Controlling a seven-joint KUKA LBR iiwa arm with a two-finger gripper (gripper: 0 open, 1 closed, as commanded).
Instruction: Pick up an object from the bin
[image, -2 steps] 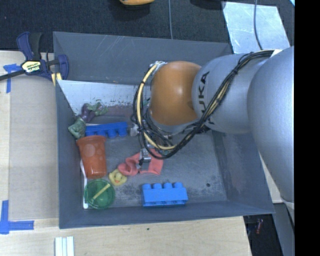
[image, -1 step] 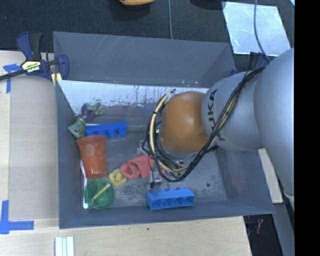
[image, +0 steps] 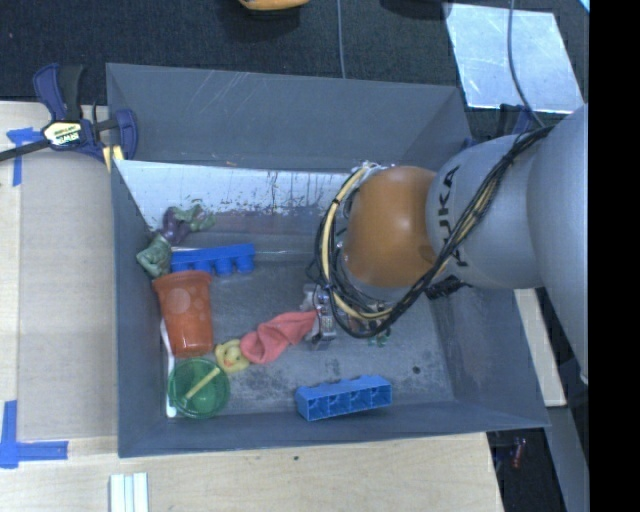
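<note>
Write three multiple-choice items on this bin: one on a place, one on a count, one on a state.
1. The gripper is:
A beside the pink toy's right end
B raised clear of everything
C at the left wall

2. Blue blocks in the bin:
A one
B two
C three

3. The pink toy:
A lies on the floor
B hangs in the air
C stands on end

Key:
1 A, the toy's right end meets the gripper.
2 B, one blue block lies at upper left and one near the front wall.
3 A, it rests flat on the floor.

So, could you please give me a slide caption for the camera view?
Gripper down beside a pink soft toy in the grey bin.
</note>
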